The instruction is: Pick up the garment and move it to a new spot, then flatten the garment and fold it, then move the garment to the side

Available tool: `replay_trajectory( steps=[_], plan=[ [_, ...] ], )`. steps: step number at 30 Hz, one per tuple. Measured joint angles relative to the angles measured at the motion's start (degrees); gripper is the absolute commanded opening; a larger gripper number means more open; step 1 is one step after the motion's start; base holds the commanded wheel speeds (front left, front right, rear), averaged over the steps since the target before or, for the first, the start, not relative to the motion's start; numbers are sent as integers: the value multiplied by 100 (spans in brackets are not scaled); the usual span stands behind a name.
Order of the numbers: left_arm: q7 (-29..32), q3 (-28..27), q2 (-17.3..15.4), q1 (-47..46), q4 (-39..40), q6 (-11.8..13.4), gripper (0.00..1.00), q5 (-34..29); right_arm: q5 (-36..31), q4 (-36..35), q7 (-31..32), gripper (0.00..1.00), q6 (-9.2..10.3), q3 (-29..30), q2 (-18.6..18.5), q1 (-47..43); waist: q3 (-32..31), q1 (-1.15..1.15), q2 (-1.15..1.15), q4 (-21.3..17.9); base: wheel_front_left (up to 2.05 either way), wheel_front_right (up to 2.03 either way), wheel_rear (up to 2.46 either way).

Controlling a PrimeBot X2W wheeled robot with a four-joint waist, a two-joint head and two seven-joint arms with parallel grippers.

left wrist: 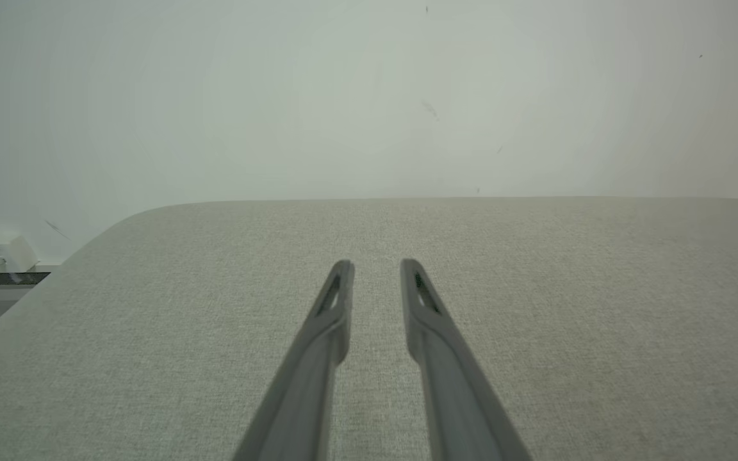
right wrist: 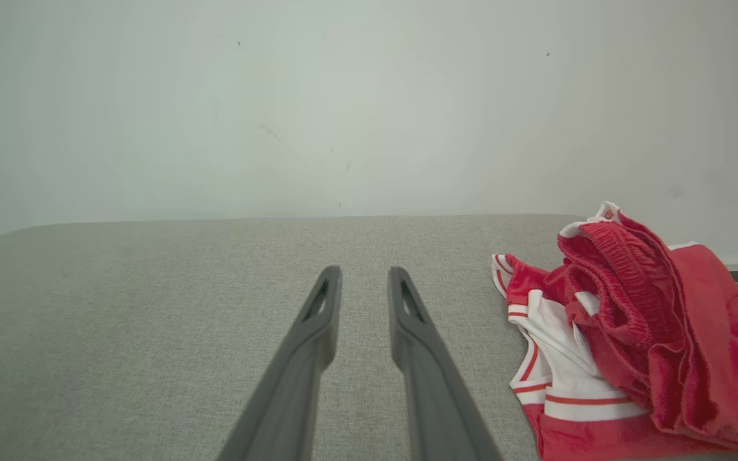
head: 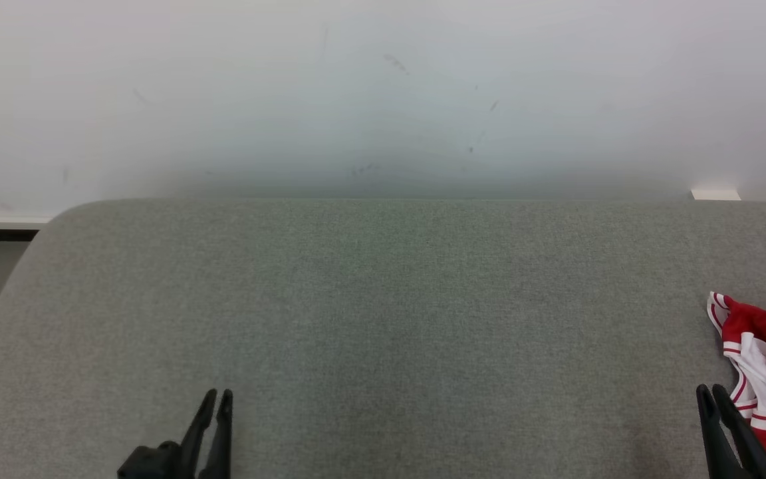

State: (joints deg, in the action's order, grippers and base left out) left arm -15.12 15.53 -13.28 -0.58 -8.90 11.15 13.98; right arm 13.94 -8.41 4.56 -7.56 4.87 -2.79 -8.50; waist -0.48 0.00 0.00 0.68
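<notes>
Garment: a red and white piece [head: 765, 359], crumpled in a heap, at the right edge of the table [head: 383, 319]. In the right wrist view its red elastic waistband lies on top, and white parts with red stripes lie under it.
Table: grey cloth surface with rounded far corners, standing against a pale wall [head: 383, 100].
Left gripper: [head: 218, 396] raised above the near left of the table, well apart from the garment. Its fingers [left wrist: 337, 301] stand with a narrow gap between them and hold nothing.
Right gripper: [head: 710, 389] at the near right, just beside the garment's white striped edge; whether they touch cannot be told. Its fingers [right wrist: 324, 307] are also a little apart and hold nothing; the garment lies to their right.
</notes>
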Motion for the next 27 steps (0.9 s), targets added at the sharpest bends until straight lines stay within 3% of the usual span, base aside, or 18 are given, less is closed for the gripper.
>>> replay_trajectory(
  steps=[27],
  plan=[
    [604, -572, 268, -72, -157, -555, 0, 2593, 2560, 757, 0, 0, 0, -37, -24, 385, 10, 0, 0, -14, 0, 0, 0]
  ],
)
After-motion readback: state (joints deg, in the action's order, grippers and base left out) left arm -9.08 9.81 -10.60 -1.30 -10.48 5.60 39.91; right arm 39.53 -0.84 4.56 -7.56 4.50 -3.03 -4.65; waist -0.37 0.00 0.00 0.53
